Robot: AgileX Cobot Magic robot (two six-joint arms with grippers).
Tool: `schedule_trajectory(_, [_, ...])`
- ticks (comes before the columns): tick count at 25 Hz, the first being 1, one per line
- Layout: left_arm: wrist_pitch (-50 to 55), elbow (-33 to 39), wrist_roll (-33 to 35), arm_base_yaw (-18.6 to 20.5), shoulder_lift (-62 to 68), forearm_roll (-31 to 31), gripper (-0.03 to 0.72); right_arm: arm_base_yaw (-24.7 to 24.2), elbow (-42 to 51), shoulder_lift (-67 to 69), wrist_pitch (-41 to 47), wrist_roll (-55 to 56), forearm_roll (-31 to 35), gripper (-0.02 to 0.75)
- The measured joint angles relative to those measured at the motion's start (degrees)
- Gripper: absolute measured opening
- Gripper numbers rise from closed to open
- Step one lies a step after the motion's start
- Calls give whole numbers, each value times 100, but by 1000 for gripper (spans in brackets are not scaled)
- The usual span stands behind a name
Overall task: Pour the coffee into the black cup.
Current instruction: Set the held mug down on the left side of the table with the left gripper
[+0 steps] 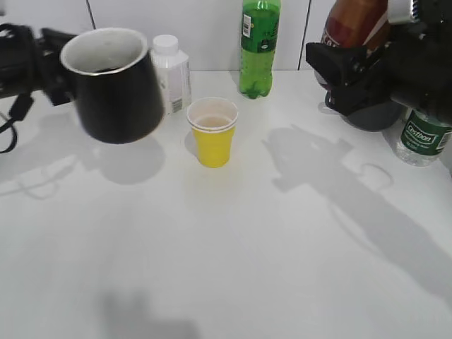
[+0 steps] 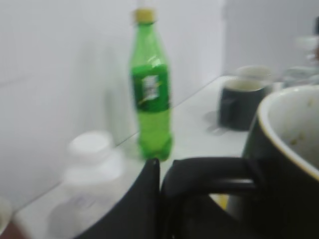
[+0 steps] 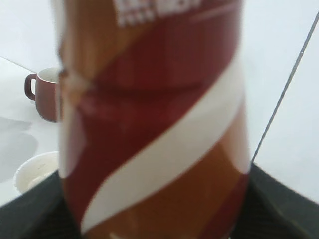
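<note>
The black cup (image 1: 116, 88) hangs in the air at the left of the exterior view, tilted, its whitish inside showing. My left gripper (image 1: 49, 67) is shut on its black loop handle (image 2: 209, 177); the cup's rim (image 2: 284, 134) fills the right of the left wrist view. My right gripper (image 1: 346, 74) is shut on the brown coffee bottle (image 1: 353, 25), held high at the upper right. Its red, white and orange swirl label (image 3: 154, 129) fills the right wrist view. No coffee shows pouring.
A yellow paper cup (image 1: 212, 132) stands mid-table. A white carton-shaped bottle (image 1: 171, 73) and a tall green bottle (image 1: 259, 48) stand at the back. A dark grey mug (image 2: 241, 97) and a clear water bottle (image 1: 424, 138) are on the right, a maroon mug on the left.
</note>
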Motion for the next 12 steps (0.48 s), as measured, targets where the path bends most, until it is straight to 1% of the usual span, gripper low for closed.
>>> schedule_trajectory(2, [71,143,108,178,0,-182,36,0,0,0,-1,0,80,535])
schedule_trajectory(4, [108,307,377,289,0,-475,36,0,0,0,6,5,98,535])
schedule_trajectory(7, [307,538,894,327,0,-1090,36,0,0,0,6,5,107,535])
schedule_trajectory(10, [432,758,1491,327,15,-1792,36,0,0,0,6,5,111,535])
schedule_trajectory(12, [452,857,1770,327,65,-2319,36,0,0,0,6,5,111,535])
